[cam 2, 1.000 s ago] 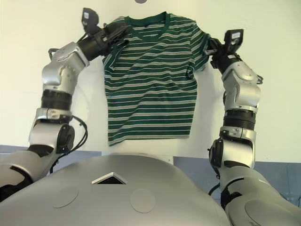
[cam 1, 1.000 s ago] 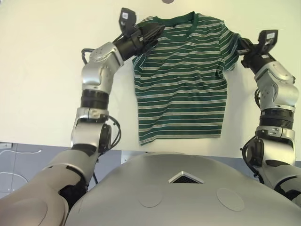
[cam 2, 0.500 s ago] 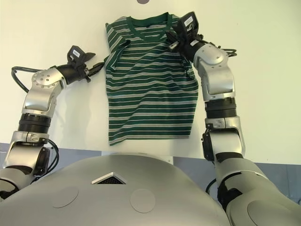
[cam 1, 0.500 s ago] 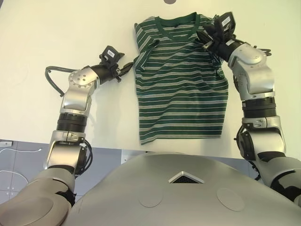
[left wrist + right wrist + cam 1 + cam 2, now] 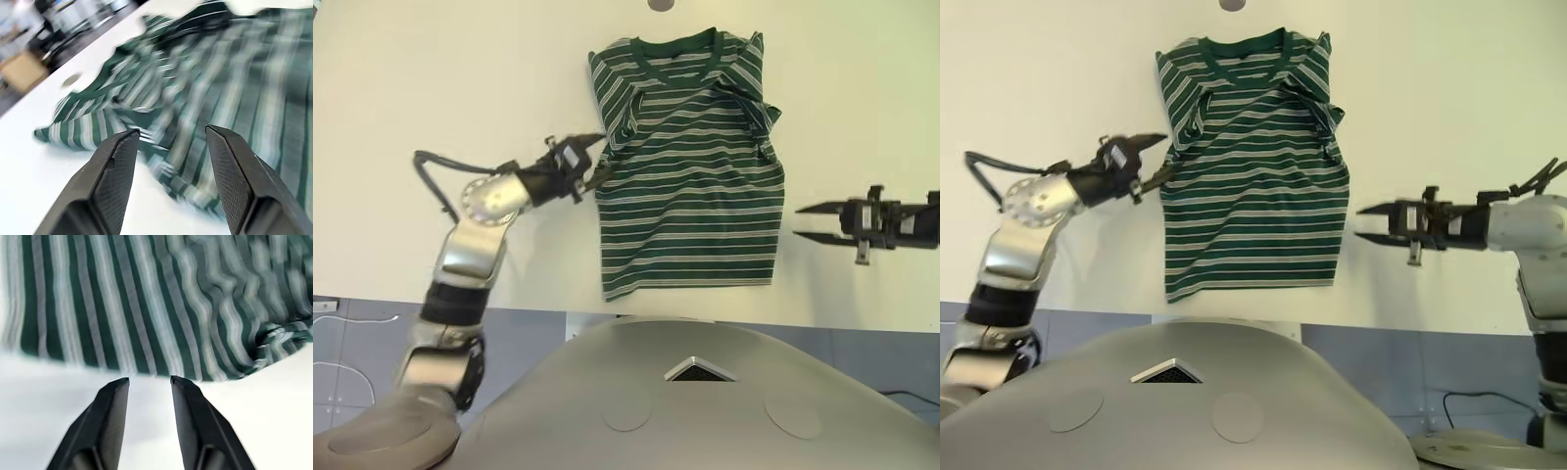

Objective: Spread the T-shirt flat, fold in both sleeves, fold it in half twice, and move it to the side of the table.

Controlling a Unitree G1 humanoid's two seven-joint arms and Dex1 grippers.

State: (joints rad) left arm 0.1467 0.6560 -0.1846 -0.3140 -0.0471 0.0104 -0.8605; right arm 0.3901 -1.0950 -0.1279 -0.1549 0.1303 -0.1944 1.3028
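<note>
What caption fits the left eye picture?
Left gripper and right gripper, both open, flank the sleeve-folded T-shirt on the white table.

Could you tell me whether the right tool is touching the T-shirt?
Apart. The right eye view shows a narrow strip of bare table between the T-shirt and the tips of the open right tool.

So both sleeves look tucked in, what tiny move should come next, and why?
Probably ease the right pincer in to the T-shirt edge. Both sleeves lie folded in, the left pincer is open at its side edge, the right one open but apart, so the half-fold seems next.
</note>
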